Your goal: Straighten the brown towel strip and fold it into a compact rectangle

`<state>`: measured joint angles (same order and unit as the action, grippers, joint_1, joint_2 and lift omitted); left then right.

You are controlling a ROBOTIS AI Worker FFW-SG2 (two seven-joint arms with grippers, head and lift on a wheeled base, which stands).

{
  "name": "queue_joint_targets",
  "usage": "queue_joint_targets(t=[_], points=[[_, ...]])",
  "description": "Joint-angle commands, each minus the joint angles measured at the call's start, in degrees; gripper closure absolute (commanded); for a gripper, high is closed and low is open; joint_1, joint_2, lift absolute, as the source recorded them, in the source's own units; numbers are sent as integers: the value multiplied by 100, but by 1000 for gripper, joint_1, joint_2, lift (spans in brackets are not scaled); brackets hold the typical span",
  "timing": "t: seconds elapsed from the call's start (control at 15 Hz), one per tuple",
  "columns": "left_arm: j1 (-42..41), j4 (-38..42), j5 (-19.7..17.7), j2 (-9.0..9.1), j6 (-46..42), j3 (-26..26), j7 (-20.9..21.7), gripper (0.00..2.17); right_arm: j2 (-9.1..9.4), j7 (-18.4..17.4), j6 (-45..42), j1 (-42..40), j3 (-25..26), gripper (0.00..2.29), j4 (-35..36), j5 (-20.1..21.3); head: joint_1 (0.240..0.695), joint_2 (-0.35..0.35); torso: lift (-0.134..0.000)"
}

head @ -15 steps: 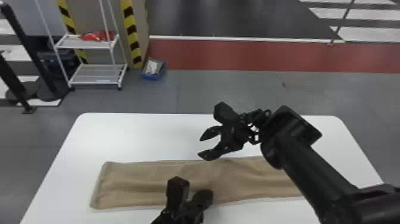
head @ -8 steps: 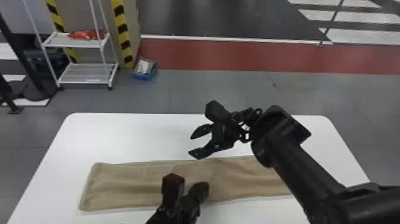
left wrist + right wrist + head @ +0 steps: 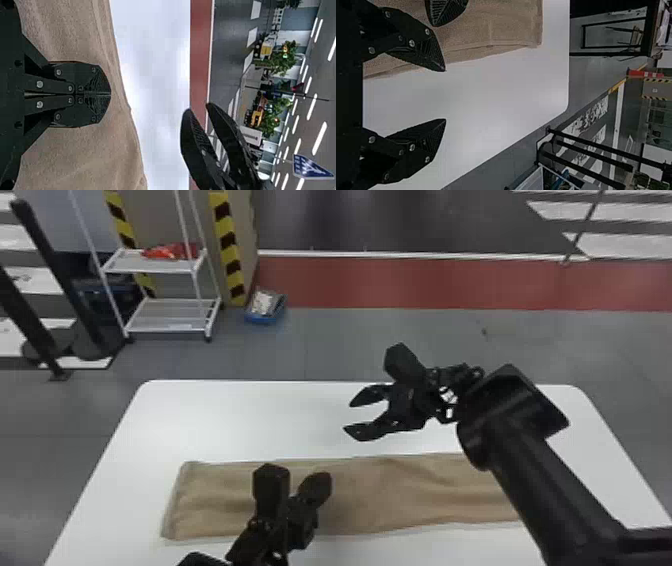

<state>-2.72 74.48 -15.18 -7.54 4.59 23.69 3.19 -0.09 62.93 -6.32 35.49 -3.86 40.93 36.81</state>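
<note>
**White table (image 3: 240, 415) bears a long brown towel (image 3: 425, 495)**

Past the table's far left corner I see a rack (image 3: 165, 322) on the floor. The towel runs left to right over the near half of the table, lightly rumpled, its left end in plain sight, its right end behind the right arm (image 3: 565, 500). The right gripper (image 3: 348, 417) hangs beyond the towel's far edge, fingers well apart, empty. The left gripper (image 3: 320, 482) is over the towel, fingers pressed together, holding no cloth that I can see; whether they touch it, I can't tell.
</note>
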Motion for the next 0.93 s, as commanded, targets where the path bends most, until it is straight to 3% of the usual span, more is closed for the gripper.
queue_joint_targets(t=[0.0, 0.47, 0.87], points=[[140, -276, 174, 24, 12, 21, -99, 1713, 14, 9, 13, -7, 44, 518, 56, -60, 695, 1, 0], [387, -628, 305, 112, 47, 399, -249, 1713, 14, 105, 101, 2, 44, 518, 161, -113, 695, 0, 0], [615, -1085, 314, 402, -6, 786, -249, 1713, 14, 185, 101, -94, 35, 518, 179, -122, 695, -37, 0]])
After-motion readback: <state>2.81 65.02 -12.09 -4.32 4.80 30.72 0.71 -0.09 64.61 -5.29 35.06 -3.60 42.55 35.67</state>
